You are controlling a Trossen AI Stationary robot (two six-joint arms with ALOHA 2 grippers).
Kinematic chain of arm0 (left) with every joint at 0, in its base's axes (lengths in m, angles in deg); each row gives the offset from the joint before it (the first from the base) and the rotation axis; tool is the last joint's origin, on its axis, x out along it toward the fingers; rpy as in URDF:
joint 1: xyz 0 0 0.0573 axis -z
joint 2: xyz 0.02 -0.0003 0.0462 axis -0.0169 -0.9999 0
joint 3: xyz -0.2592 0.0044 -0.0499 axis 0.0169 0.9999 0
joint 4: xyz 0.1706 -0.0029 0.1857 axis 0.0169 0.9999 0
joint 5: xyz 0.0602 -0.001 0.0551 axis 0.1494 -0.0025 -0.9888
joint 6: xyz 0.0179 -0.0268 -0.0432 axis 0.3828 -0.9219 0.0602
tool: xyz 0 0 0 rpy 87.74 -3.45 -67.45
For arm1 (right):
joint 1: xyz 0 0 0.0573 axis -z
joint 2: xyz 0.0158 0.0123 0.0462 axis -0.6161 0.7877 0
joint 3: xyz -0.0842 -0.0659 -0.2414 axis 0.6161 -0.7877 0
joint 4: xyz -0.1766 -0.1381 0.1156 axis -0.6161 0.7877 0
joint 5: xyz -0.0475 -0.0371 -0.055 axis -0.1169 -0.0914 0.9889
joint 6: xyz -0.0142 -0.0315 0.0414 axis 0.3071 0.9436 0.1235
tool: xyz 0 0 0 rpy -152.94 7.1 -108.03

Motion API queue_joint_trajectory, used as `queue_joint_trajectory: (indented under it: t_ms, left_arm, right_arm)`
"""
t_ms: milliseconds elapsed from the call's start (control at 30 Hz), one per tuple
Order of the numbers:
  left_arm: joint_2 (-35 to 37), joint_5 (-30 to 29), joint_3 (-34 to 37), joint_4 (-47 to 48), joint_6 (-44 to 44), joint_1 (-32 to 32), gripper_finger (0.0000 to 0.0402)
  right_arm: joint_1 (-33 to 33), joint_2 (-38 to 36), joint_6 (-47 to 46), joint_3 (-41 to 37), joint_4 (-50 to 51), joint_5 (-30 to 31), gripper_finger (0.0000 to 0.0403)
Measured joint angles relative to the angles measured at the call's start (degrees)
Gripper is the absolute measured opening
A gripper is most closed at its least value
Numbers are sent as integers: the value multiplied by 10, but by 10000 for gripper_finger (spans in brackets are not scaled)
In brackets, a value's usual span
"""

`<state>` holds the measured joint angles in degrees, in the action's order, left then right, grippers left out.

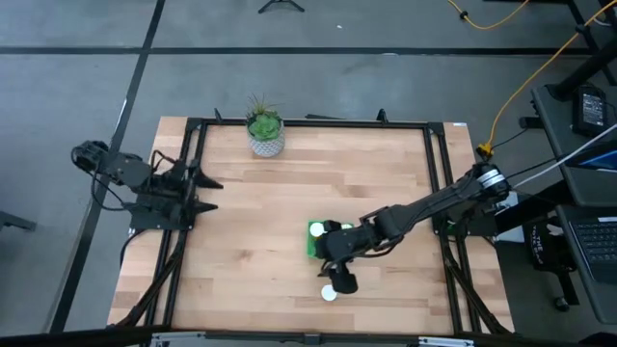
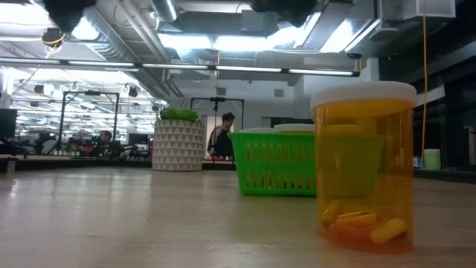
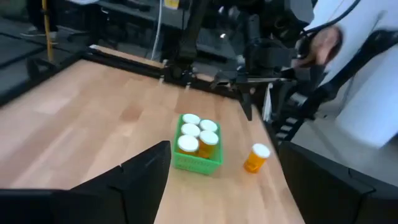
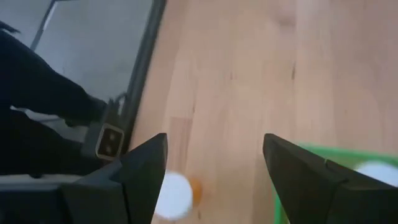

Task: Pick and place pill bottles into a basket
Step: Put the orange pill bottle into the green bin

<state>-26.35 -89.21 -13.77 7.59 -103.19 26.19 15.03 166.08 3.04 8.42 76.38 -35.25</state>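
Note:
The green basket sits right of the table's middle and holds several orange pill bottles with white caps. One more pill bottle stands upright on its base on the wood, just nearer the table's front edge than the basket. My right gripper hovers open above this bottle, slanting down; the white cap shows below, beside one finger, with nothing between the fingers. My left gripper is moving, open, at the table's left edge, pointing toward the basket.
A green plant in a white pot stands near the far edge, left of centre. A dark metal frame runs along the table's sides. A person in white is beyond the table's right side. Bare wood lies between the left arm and the basket.

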Motion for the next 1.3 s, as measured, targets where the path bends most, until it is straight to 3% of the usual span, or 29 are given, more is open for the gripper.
queue_joint_trajectory:
  t_ms: [167,267,500,667,800,1300]
  left_arm:
    - [155,-1,128,-27,-67,1,290]
    - [149,13,153,-22,-84,0,290]
    - [128,69,164,-134,-49,2,290]
    - [136,71,162,-158,-15,1,290]
    - [137,68,163,-154,-16,1,290]
    - [138,85,163,-154,-50,1,290]
  right_arm:
    - [0,34,-1,42,18,19,267]
    - [-1,49,-44,43,52,16,267]
    - [-67,67,-166,43,113,-18,267]
    - [-103,77,-217,43,110,37,267]
    - [-103,101,-254,43,123,48,267]
    - [-96,154,-252,42,72,35,267]
